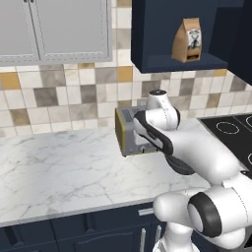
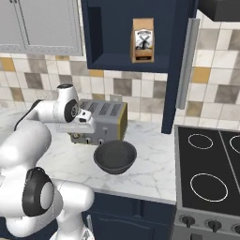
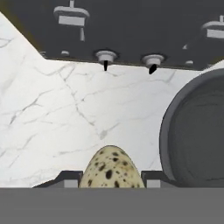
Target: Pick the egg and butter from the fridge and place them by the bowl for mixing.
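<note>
Hand view, left to right: marble counter [image 3: 65, 118] filled the left and centre of the frame. The speckled egg [image 3: 110, 169] sat bottom centre, pinched between the two dark fingertips [image 3: 69, 178], so the gripper [image 3: 110, 180] was clenched on the egg (the tips flanked it on both sides). The toaster [image 3: 131, 26] ran across the top, with two knobs at top centre. The dark bowl [image 3: 197, 131] took the right edge, just beside the egg, rim not touching it as far as I could tell.

Left base view: grey-white wall cabinets [image 1: 54, 29] sat upper left and the tiled wall [image 1: 59, 93] mid left. The toaster [image 1: 127, 130] was at centre, partly behind the white arm [image 1: 197, 152]. The bowl [image 1: 179, 166] peeked out under the forearm. A brown bag [image 1: 187, 40] stood on the navy shelf at upper right, and the cooktop [image 1: 231, 130] lay at the right edge.

Right base view: the arm [image 2: 28, 140] was at left, wrist bent down in front of the toaster [image 2: 101, 119]. The bowl [image 2: 115, 157] stood at centre on the counter [image 2: 150, 159], just in front of the toaster. The bag [image 2: 143, 40] was top centre, the cooktop [image 2: 208, 168] at right.
</note>
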Tool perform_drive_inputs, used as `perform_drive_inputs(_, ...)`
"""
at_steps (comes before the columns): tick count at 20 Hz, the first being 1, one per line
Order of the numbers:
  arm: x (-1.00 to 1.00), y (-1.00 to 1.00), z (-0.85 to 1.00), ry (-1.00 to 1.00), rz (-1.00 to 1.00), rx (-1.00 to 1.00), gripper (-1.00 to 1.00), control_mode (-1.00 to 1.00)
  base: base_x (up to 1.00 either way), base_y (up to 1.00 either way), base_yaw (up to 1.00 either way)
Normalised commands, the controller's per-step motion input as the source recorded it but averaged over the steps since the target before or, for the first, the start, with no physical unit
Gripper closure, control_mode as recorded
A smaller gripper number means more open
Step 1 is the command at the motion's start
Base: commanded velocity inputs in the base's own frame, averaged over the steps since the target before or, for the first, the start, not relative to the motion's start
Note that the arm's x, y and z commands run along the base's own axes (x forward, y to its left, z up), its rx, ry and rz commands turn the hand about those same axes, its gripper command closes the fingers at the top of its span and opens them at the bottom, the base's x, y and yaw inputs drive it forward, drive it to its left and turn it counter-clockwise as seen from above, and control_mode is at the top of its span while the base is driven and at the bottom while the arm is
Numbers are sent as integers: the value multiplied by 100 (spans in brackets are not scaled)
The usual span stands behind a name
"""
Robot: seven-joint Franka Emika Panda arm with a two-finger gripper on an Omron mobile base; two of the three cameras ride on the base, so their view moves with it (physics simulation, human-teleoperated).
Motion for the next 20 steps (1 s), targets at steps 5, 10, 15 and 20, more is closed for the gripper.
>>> perform_drive_inputs(5,0,0,-50,-1,-5,-15,100,-100,0,0,0)
perform_drive_inputs(10,1,0,-41,0,0,-1,100,-100,0,0,0)
perform_drive_inputs(15,11,-1,-38,-2,1,0,100,-100,0,0,0)
perform_drive_inputs(20,1,-2,-41,-15,2,0,100,-100,0,0,0)
